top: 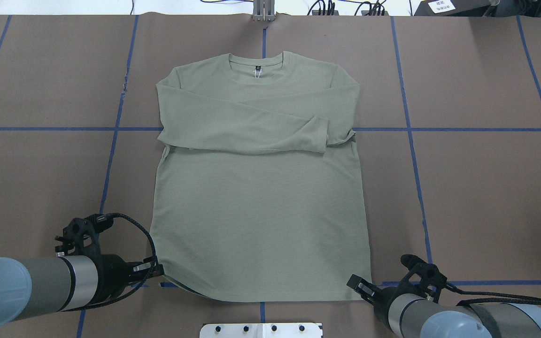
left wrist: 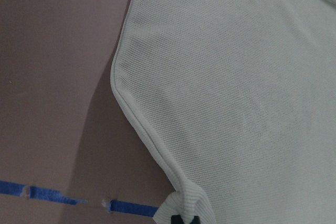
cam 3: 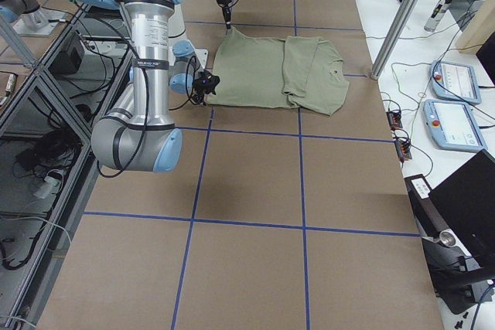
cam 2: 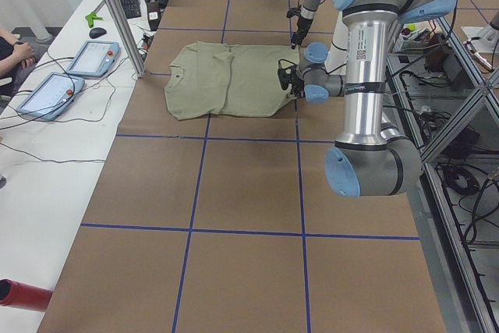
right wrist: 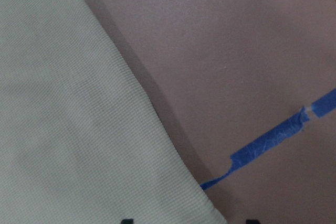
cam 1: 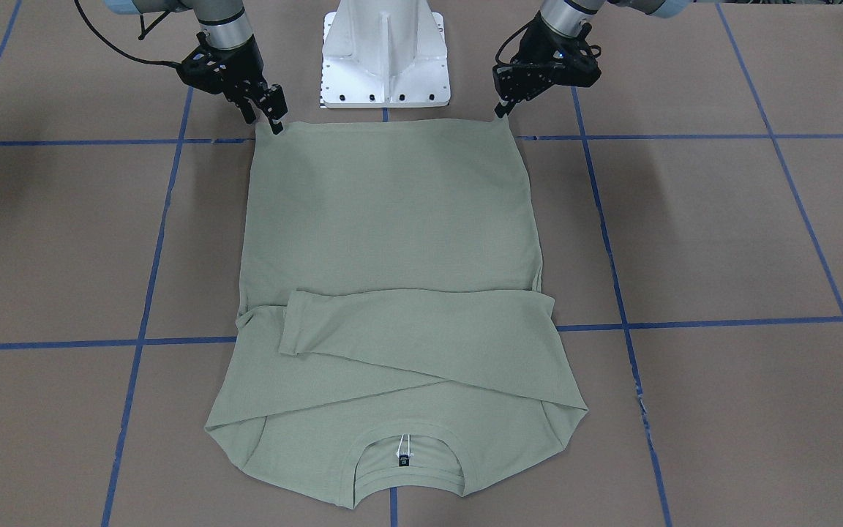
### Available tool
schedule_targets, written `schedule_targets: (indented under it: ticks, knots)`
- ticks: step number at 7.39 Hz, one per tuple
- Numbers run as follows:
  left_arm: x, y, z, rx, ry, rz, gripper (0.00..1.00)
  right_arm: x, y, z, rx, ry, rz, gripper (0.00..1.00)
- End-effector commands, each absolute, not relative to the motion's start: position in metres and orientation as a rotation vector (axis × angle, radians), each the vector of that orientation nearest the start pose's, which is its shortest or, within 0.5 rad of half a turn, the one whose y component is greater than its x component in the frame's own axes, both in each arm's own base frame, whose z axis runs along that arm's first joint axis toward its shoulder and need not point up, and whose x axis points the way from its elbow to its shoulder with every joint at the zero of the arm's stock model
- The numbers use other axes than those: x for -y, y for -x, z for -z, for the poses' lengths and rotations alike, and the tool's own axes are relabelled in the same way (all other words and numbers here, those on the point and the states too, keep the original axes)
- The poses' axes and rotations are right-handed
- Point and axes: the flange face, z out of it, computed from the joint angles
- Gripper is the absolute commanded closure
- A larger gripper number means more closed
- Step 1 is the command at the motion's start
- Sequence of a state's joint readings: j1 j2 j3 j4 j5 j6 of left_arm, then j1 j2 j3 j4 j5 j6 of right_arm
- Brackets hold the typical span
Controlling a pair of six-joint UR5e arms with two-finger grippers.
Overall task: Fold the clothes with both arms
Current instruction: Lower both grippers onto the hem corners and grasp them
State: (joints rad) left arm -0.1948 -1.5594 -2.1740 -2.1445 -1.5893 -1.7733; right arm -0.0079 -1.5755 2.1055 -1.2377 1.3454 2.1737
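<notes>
One shirt [top: 256,211], pale sage fine-ribbed knit, lies flat on the brown table [top: 486,188], hem [top: 261,296] nearest the white pedestal [top: 261,330], collar [top: 256,58] farthest. Done: sleeves [top: 251,126] crossed over chest. Left to do: body fold. At the pedestal-side corners, left claw [top: 158,272] pinches bunched hem; right claw [top: 356,283] is spread about its corner.

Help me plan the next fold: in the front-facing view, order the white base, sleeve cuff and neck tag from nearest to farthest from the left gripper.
1. White base, beside the left gripper, robot's end.
2. Sleeve cuff, across the shirt, mid-length.
3. Neck tag, operators' end.
</notes>
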Motion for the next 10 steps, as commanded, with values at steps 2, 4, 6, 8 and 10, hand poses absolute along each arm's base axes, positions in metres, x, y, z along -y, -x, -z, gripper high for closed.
schedule_targets:
  ticks: [2,4,6,8,10]
  knots:
    - [0.216,-0.417,-0.316,-1.172,0.021,0.34,1.0,0.151,0.479,-0.373,0.905,0.059,-0.652,0.62]
    - [0.216,-0.417,-0.316,-1.172,0.022,0.342,1.0,0.154,0.478,-0.371,0.91,0.058,-0.656,1.0]
    - [0.216,-0.418,-0.315,-1.175,0.023,0.34,1.0,0.159,0.469,-0.367,0.902,0.055,-0.662,1.0]
    - [0.213,-0.404,-0.303,-1.196,0.027,0.333,1.0,0.162,0.429,-0.321,0.828,0.074,-0.655,1.0]
    - [0.192,-0.347,-0.235,-1.154,0.155,0.254,1.0,0.166,0.35,-0.257,0.812,0.18,-0.643,1.0]
